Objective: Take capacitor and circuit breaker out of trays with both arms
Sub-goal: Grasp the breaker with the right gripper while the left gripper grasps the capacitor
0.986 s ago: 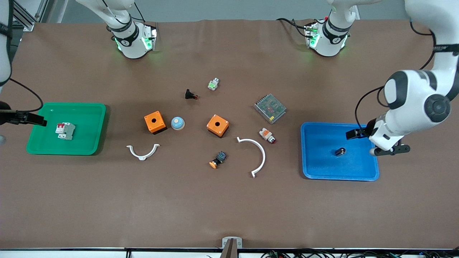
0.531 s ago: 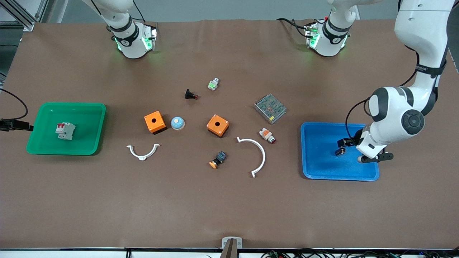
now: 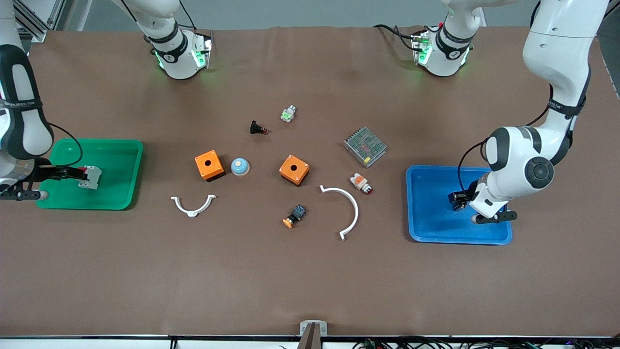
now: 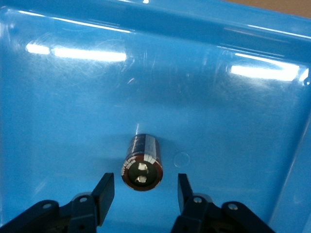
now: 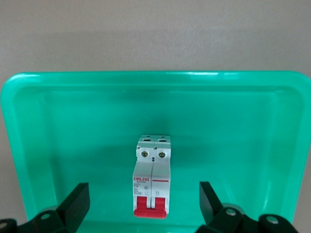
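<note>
The capacitor (image 4: 142,162), a tiny black cylinder with a shiny end, lies on its side in the blue tray (image 3: 431,223) at the left arm's end of the table. My left gripper (image 3: 458,198) is low over it and open. In the left wrist view the gripper (image 4: 144,191) has a finger on each side of the capacitor's end, neither touching it. The breaker (image 3: 93,176), light grey with red levers, lies in the green tray (image 3: 121,194) at the right arm's end. My right gripper (image 3: 76,173) is open at the breaker's lever end; it shows in the right wrist view (image 5: 144,201) straddling the breaker (image 5: 153,174).
Between the trays lie two orange boxes (image 3: 209,165) (image 3: 294,169), a blue-white dome (image 3: 240,166), two white curved pieces (image 3: 193,205) (image 3: 348,208), a mesh-covered unit (image 3: 364,146), an indicator lamp (image 3: 361,183), a black-blue switch (image 3: 294,216) and a black button (image 3: 257,128).
The left gripper has come down and inward over the capacitor in the blue tray. The right arm has swung in from the table's edge, bringing its gripper to the breaker in the green tray.
</note>
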Robot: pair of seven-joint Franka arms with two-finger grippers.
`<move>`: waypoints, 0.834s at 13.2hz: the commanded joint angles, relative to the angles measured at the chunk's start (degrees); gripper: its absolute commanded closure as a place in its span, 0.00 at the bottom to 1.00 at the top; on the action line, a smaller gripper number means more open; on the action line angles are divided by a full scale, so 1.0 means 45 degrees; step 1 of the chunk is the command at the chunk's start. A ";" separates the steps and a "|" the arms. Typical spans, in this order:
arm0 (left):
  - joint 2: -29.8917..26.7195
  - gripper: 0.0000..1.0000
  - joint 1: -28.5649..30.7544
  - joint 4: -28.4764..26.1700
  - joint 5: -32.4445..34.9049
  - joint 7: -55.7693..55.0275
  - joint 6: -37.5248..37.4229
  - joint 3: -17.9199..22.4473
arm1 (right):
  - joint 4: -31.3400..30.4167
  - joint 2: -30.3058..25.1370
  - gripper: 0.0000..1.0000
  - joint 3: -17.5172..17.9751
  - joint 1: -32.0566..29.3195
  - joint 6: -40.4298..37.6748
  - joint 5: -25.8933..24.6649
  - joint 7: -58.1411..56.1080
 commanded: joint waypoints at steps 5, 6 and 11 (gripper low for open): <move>0.0473 0.43 0.0036 0.0667 -0.0146 -0.0097 0.0061 -0.0014 | -0.1106 -0.0381 0.02 0.0141 -0.0470 0.0877 0.0272 -0.0143; 0.0533 0.44 0.0017 0.0726 -0.0146 -0.0116 0.0061 -0.0014 | -0.1340 -0.0361 0.03 0.0141 -0.0490 0.1247 0.0272 -0.0143; 0.0632 0.89 0.0056 0.0863 -0.0126 -0.0096 0.0061 -0.0014 | -0.1636 -0.0342 0.43 0.0141 -0.0451 0.1563 0.0272 -0.0143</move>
